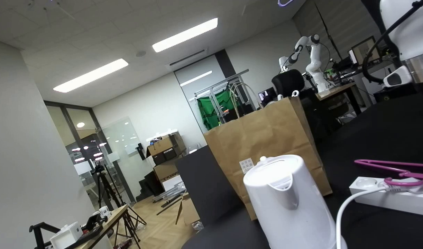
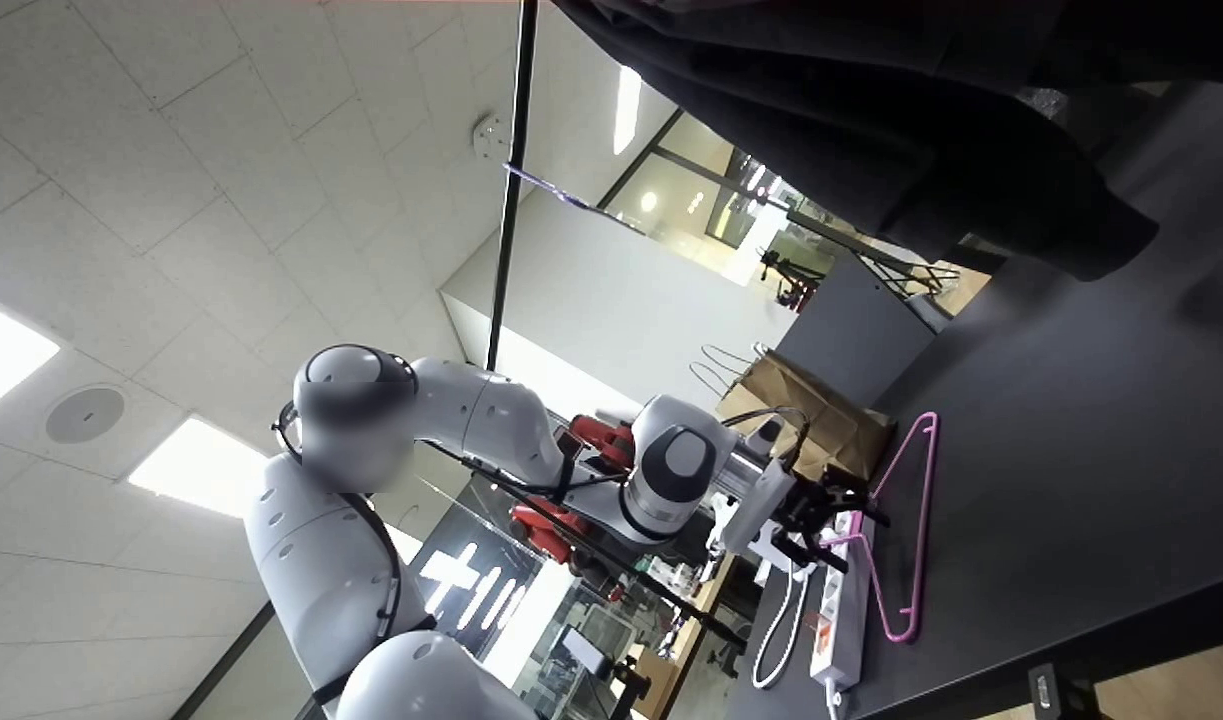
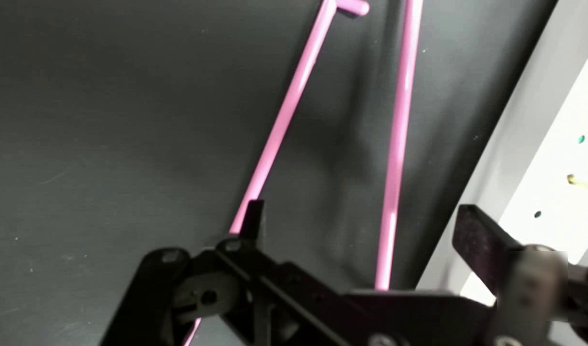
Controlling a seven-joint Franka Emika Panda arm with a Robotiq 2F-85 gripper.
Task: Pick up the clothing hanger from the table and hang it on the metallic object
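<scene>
With gripper (image 3: 363, 221) spread wide, hangs close over the pink hanger (image 3: 398, 154), one bar in view between the fingertips (image 3: 253, 221). Just below, hanger on the dark table (image 2: 1061, 450), hook over the white power strip (image 2: 846, 615). Farther off, white kettle (image 1: 291, 207); behind, brown paper bag (image 1: 266, 138); well beyond, cardboard boxes (image 1: 163, 146).

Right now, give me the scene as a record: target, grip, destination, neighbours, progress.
target: pink hanger lying on the dark table, its hook overlapping the white power strip in both exterior views
grip: tool open, a hanger bar between its jaws in the wrist view
destination: unclear from these views
neighbours: white kettle, brown paper bag, white cable
progress: not yet grasped
</scene>
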